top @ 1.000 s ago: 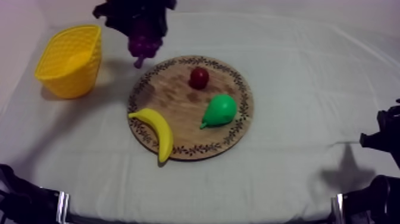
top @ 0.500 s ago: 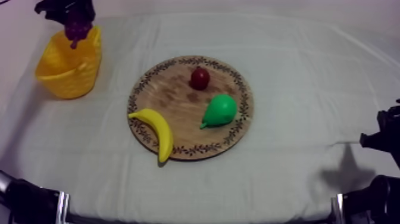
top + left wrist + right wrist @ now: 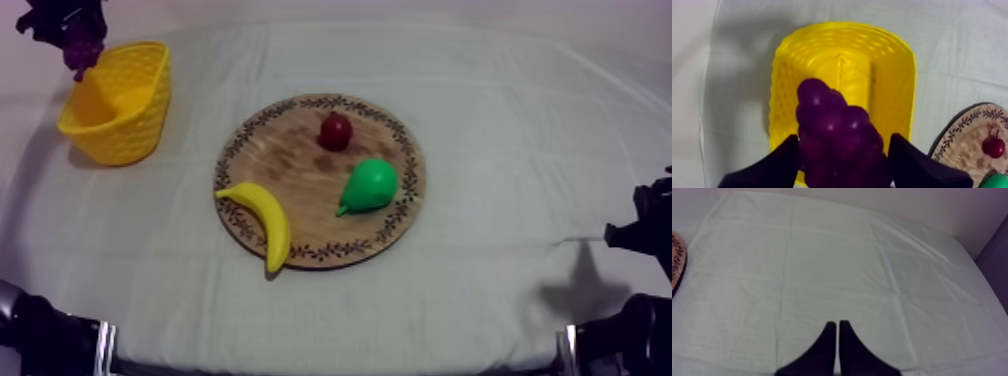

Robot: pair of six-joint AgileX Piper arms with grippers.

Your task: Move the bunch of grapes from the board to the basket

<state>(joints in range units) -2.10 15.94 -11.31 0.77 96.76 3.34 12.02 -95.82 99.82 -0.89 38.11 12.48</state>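
Grapes (image 3: 837,127) in left gripper (image 3: 844,139), shifted farther left over basket (image 3: 894,80)

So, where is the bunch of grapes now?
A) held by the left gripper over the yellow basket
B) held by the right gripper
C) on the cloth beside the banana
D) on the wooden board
A: the left gripper is shut on the bunch of grapes, with the yellow basket beneath.

Near wall of basket (image 3: 897,75) hidden behind grapes (image 3: 832,125); board (image 3: 967,135) cut by edge.
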